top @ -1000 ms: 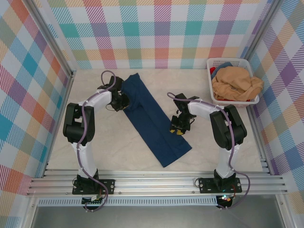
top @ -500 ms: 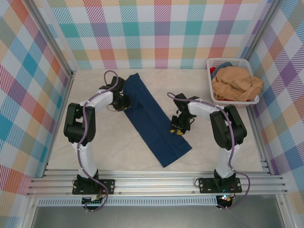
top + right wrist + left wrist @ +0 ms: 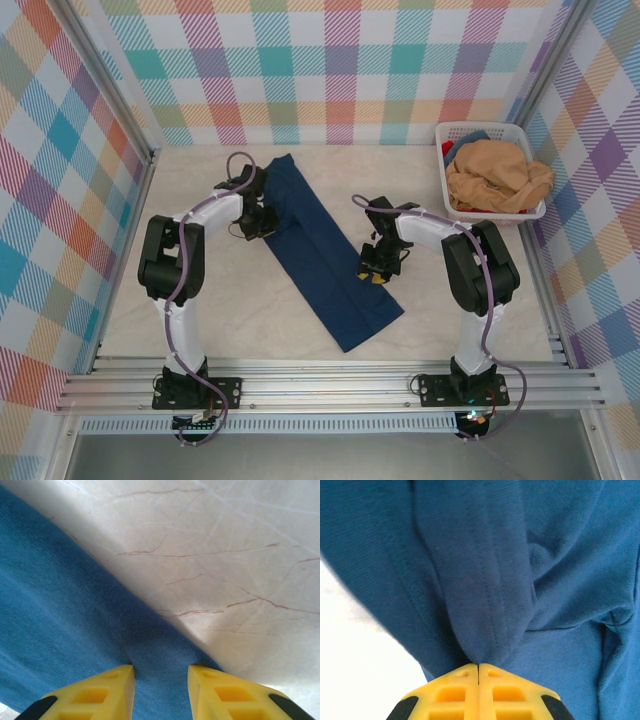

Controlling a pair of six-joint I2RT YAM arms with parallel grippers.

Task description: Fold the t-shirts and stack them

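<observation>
The navy blue t-shirt (image 3: 320,250) lies folded into a long diagonal strip on the table. My left gripper (image 3: 262,222) sits at the strip's upper left edge, shut on a pinched fold of the blue cloth (image 3: 480,605). Over the strip's right edge my right gripper (image 3: 374,274) is open, its yellow fingers (image 3: 220,690) straddling the hem of the navy shirt (image 3: 75,630) and pressing down on it. The tan-orange t-shirt (image 3: 495,175) lies crumpled in the white basket (image 3: 450,132) at the back right.
A bit of blue and red cloth (image 3: 462,148) peeks out under the tan shirt in the basket. Bare marbled tabletop (image 3: 240,300) stretches left and right of the strip. Checked walls close in on three sides, and an aluminium rail (image 3: 330,385) runs along the near edge.
My left gripper has shifted slightly along the shirt's upper left edge. The right arm has stayed still.
</observation>
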